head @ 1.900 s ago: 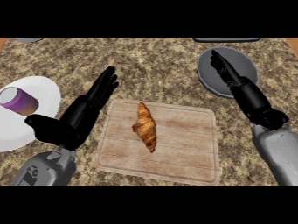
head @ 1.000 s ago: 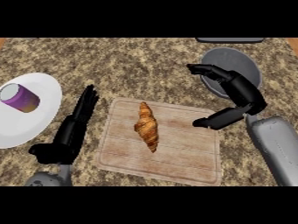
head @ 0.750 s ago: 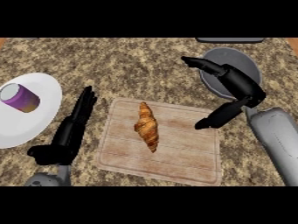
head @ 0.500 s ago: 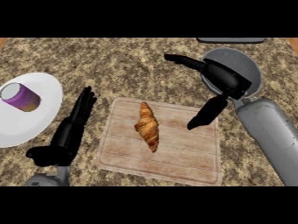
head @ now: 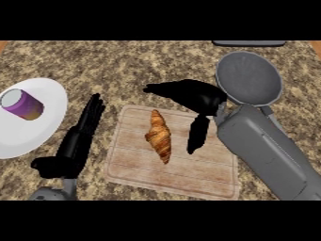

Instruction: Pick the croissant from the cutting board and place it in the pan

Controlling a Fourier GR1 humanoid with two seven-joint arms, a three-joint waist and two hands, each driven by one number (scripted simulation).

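Observation:
A golden croissant [head: 158,135] lies lengthwise on the wooden cutting board [head: 177,169], left of the board's middle. My right hand [head: 194,96] hangs open just above and to the right of it, fingers stretched left past the board's far edge and thumb [head: 196,135] pointing down beside the croissant, apart from it. The grey pan [head: 249,76] sits at the back right, partly hidden by my right forearm. My left hand [head: 79,136] rests open on the counter left of the board.
A white plate [head: 10,132] at the left carries a purple cup [head: 22,104] standing upright. A dark object [head: 249,43] shows at the far edge. Wooden strips border the counter at both upper corners.
My right hand has swung left from over the pan toward the croissant, fingers spreading above the board's far edge. The left hand has settled lower beside the board. The croissant has not moved.

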